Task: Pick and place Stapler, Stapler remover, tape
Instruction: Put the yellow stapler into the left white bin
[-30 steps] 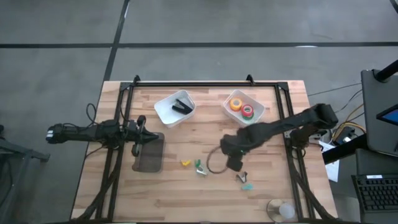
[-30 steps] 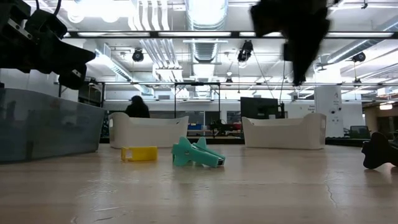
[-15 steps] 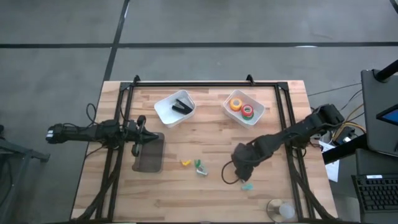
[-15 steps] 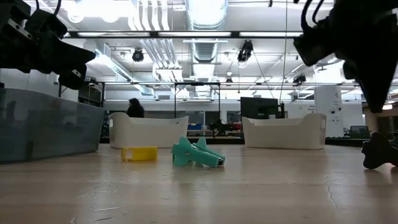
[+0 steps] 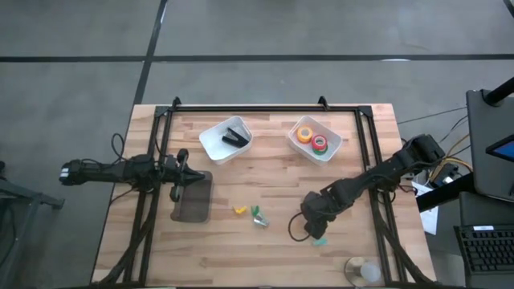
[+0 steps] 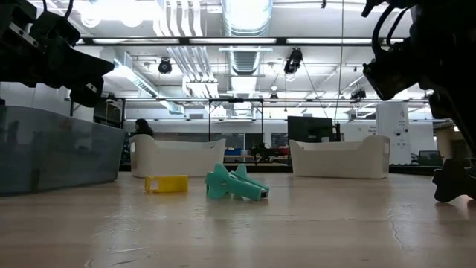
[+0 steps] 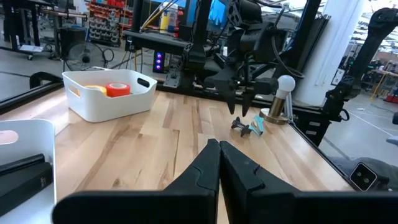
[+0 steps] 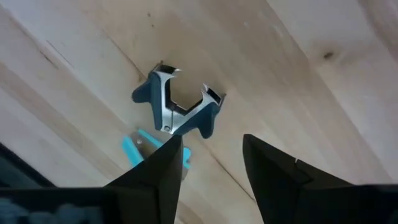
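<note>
Your right gripper (image 8: 208, 158) has dropped over the dark staple remover (image 8: 179, 106), jaws parted, empty, ready to grab; left gripper (image 7: 217, 163) closed, idle.

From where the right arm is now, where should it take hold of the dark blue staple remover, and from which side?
Come straight down from above. The dark blue staple remover lies flat on the table with its metal claws spread apart, beside a light blue one. The open right pincer hovers just off it. Probably best to close across the narrow hinged middle where both wings meet, not on the spread claws.
</note>
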Controlling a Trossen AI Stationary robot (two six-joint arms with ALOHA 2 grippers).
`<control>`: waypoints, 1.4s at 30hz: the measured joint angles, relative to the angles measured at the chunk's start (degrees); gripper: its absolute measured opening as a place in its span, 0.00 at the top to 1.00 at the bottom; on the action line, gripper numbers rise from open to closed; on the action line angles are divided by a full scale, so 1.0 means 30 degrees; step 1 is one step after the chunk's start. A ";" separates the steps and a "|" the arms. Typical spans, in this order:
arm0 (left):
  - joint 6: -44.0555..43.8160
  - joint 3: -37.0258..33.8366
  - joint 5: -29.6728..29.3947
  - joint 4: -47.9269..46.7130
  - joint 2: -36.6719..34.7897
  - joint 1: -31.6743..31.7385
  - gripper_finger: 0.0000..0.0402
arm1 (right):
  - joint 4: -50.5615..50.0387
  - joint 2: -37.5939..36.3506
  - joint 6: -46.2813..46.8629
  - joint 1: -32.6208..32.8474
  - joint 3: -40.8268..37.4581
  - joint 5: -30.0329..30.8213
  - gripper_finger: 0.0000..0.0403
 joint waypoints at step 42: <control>0.0000 0.0000 0.0000 -0.0003 0.0000 0.0004 0.97 | 0.2328 0.0015 0.0670 0.0321 -0.1320 0.0004 0.66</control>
